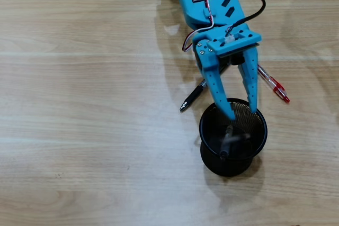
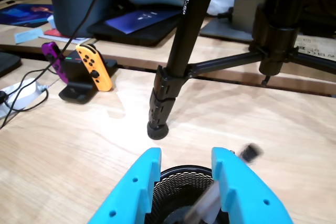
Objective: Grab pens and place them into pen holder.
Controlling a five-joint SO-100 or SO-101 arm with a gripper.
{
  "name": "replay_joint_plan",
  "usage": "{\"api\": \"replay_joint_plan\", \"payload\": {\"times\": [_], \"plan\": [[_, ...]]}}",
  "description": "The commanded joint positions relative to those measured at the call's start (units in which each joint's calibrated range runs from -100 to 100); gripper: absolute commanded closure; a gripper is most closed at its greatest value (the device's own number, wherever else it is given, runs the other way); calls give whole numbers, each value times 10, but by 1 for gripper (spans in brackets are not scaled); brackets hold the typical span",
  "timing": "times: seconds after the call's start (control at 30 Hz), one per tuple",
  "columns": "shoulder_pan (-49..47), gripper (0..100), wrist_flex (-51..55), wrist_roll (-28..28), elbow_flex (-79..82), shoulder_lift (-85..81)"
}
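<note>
Hovering with its fingers spread over the black mesh pen holder (image 1: 233, 154), the blue gripper (image 1: 243, 111) grasps nothing as 1 blurred grey pen (image 1: 231, 140) drops inside. Beyond it, 2 pens remain on the table (image 1: 79, 130): a black pen (image 1: 193, 96) and a red-and-clear pen (image 1: 274, 84).

A black tripod leg (image 2: 170, 72) stands on the light wooden table (image 2: 68, 145). At the far left, orange (image 2: 94, 68) and purple (image 2: 54, 59) game controllers sit in a black dock (image 2: 79, 91). A black cable (image 2: 21, 90) trails nearby.
</note>
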Motion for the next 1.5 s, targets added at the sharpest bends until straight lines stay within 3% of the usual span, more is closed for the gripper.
{"api": "replay_joint_plan", "payload": {"times": [0.0, 0.1, 0.37, 0.6, 1.0, 1.47], "plan": [[5, 91, -1, 11, -1, -31], [3, 95, 63, 26, -4, -68], [9, 96, 374, 20, -13, -206], [-4, 96, 581, -64, -13, -268], [-68, 98, 720, -197, -13, -220], [-42, 98, 722, -200, -43, -84]]}}
